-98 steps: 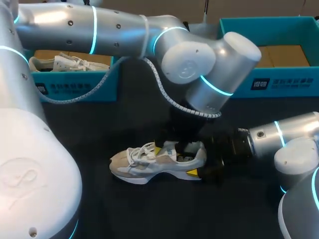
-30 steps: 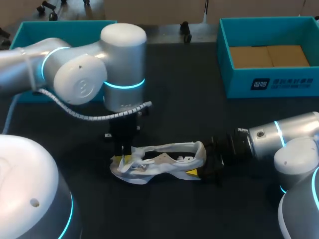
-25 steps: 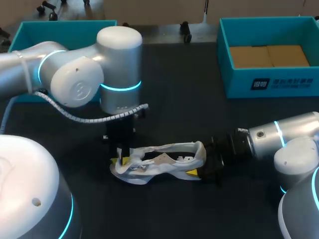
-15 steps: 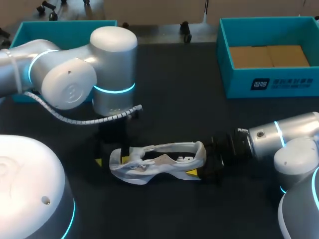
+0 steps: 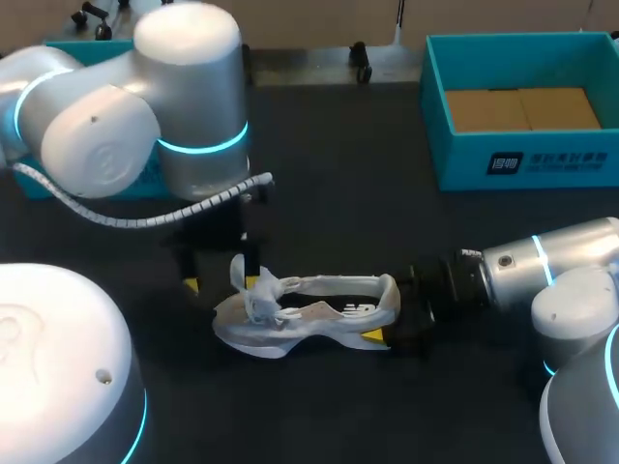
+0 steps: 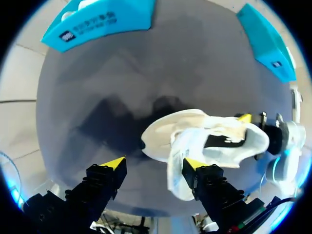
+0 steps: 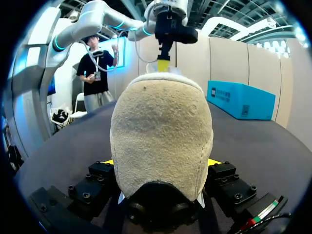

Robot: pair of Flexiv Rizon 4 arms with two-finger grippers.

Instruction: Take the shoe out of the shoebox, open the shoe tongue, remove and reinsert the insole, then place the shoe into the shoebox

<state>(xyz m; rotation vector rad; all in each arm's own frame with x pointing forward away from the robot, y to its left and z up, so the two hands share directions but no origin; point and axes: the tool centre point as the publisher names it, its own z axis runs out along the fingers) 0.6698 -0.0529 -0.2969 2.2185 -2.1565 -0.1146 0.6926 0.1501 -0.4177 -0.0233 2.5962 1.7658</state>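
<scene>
Near the middle of the matte black tabletop (image 5: 387, 222), we saw the white and beige lace-up sneaker (image 5: 319, 314) standing on its sole. Its long axis ran side to side across the table, toe toward our left and beige suede heel toward our right. Our right gripper (image 5: 392, 314), low at the table's right side, held that heel with a yellow-tipped finger pressed to each side of it. Our left gripper (image 5: 221, 282) hung over the toe end with its jaws wide apart. The raised white tongue (image 5: 239, 273) stood just inside one finger, and the other finger was clear of the sneaker. Well behind the sneaker, at the far right, sat an open teal cardboard shoebox (image 5: 527, 164) with a brown floor. A second teal shoebox (image 6: 97, 19) sat at the far left, mostly hidden by our left arm (image 5: 126, 126).
</scene>
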